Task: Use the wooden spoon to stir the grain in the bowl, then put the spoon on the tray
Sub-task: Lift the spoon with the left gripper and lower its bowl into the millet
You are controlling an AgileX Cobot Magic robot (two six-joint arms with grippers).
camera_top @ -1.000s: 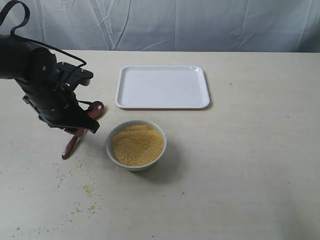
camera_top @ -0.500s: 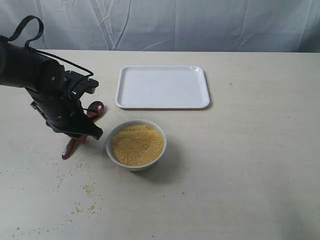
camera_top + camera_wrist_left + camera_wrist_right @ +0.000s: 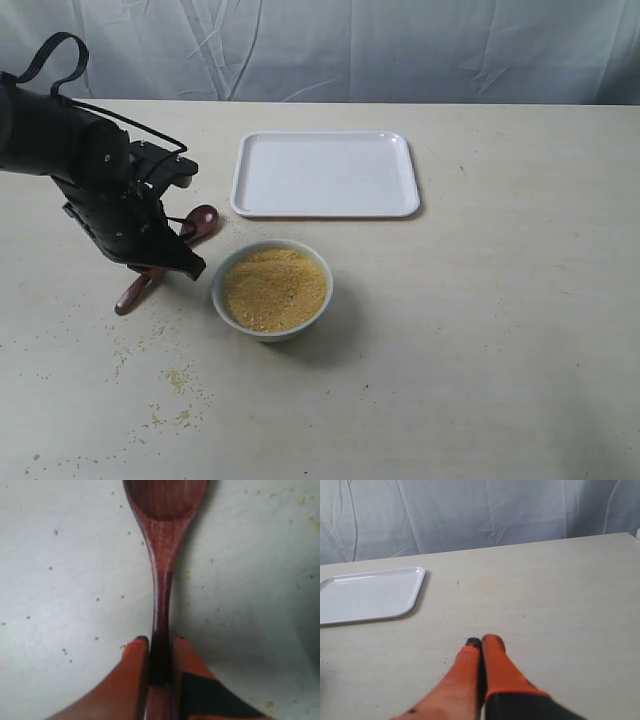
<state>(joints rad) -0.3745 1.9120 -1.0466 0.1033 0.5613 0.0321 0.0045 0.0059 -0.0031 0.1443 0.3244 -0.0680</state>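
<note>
The dark reddish-brown wooden spoon [image 3: 136,289] lies left of the small white bowl [image 3: 228,309], its oval head [image 3: 203,218] toward the tray. My left gripper [image 3: 160,268] is shut on the spoon's handle; the left wrist view shows the handle [image 3: 160,600] pinched between both orange fingers [image 3: 131,672]. Golden-yellow grain [image 3: 274,288] fills the bowl in a mound. The flat white tray [image 3: 325,174] lies behind the bowl, also in the right wrist view [image 3: 367,594]. My right gripper [image 3: 481,642] hovers shut over bare table, holding nothing, and is out of the exterior view.
Spilled grains [image 3: 176,379] speckle the table in front of the spoon and bowl. A grey cloth backdrop [image 3: 350,45] hangs behind the table's far edge.
My left gripper came down and closed on the spoon's handle. The spoon has shifted slightly, its handle end swinging left and its head edging right.
</note>
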